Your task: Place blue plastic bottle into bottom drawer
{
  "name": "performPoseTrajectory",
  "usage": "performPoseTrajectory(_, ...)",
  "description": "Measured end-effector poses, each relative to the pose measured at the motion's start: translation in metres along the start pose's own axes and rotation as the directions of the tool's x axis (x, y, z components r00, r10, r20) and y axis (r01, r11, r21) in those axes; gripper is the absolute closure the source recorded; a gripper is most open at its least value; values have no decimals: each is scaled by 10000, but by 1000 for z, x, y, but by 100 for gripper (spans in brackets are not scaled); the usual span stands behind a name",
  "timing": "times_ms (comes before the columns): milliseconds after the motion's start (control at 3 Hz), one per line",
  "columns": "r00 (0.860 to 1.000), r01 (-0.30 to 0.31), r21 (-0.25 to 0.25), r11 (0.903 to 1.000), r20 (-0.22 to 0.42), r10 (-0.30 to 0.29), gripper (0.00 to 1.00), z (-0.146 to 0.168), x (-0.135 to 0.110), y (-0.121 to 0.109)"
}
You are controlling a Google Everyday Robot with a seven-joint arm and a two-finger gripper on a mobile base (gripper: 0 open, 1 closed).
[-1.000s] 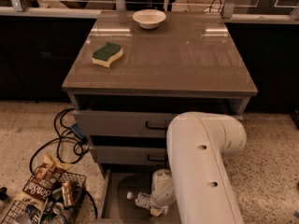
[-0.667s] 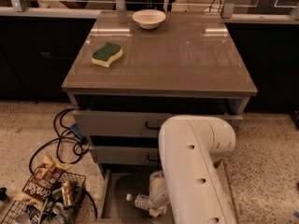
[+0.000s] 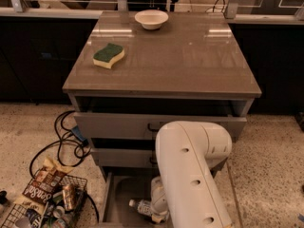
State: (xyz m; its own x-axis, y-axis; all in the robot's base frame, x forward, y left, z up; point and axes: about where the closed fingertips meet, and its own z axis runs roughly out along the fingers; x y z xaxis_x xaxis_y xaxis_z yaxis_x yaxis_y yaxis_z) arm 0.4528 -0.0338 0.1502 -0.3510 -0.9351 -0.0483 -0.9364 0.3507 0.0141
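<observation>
Camera view showed the tool point(image 3: 154, 211) down inside the drawer point(image 3: 121, 194), touching or just beside the bottle point(image 3: 141, 206), which was on its side low in the drawer. Whether the tool gripped it, cannot tell; the arm blocked it. Risk: if clamped, lifting would drag the bottle out; if loose, it could roll. Bottle label and bag point(image 3: 40, 186) print unreadable.

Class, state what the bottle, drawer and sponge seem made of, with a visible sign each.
The blue plastic bottle, by the gripper in the bottom drawer: clear plastic, see-through body. Drawer: likely painted metal, thin grey walls. Sponge: foam, yellow with green scouring top.
</observation>
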Motion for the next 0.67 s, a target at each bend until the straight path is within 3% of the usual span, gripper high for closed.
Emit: performPoseTrajectory(667, 10000, 5, -33, 10000, -20, -5, 28, 2, 1, 2)
